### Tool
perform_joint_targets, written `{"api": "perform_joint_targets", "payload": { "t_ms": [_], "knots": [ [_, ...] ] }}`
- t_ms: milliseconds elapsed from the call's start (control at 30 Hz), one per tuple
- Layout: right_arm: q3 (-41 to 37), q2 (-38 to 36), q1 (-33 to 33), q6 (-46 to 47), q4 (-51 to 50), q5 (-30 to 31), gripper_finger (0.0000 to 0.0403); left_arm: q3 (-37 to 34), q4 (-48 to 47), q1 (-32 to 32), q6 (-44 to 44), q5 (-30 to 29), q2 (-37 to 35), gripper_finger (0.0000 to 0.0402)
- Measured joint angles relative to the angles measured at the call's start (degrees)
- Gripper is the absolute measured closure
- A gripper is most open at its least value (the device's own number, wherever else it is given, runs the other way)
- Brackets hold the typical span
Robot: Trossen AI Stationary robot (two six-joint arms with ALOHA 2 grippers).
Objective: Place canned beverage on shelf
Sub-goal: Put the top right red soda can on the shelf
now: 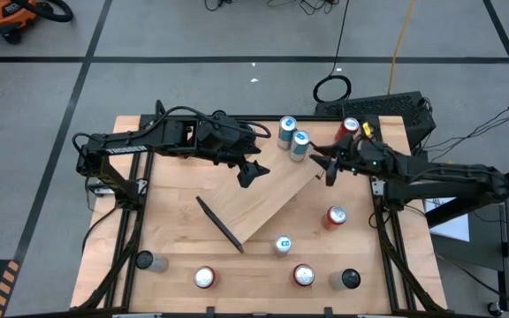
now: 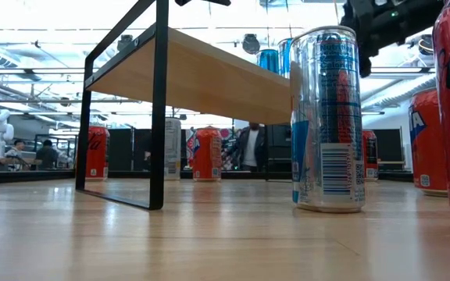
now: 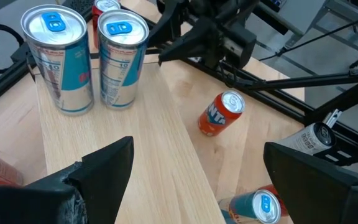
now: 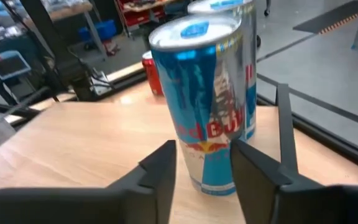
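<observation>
Right pincer (image 4: 202, 163), fingers narrowed and clear of the blue-and-silver slim can (image 4: 207, 93) standing on the light-wood board shelf (image 1: 268, 199), is closing, so bringing the fingers together comes next; left pincer (image 3: 194, 171) waits open.

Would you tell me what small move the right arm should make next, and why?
Probably finish closing the right tool by the nearer blue can. It already stands upright on the shelf beside a second can, and the fingers sit just short of it, not around it; they are already closing. The left tool hovers open over the shelf.
</observation>
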Motion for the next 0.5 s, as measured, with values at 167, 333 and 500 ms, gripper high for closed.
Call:
{"api": "perform_joint_targets", "payload": {
  "t_ms": [167, 333, 500],
  "knots": [
    [0.0, 1.9, 0.0, -0.1, 0.1, 0.0, 0.0310, 0.0, 0.0, 0.0, -0.4, -0.4, 0.0, 0.0039],
    [0.0, 3.3, 0.0, -0.7, 1.2, 0.1, 0.0325, 0.0, 0.0, 0.0, -0.5, -0.7, 0.0, 0.0039],
    [0.0, 4.4, 0.0, -2.0, 2.0, 0.1, 0.0328, 0.0, 0.0, 0.0, -0.5, -1.1, 0.0, 0.0039]
  ]
}}
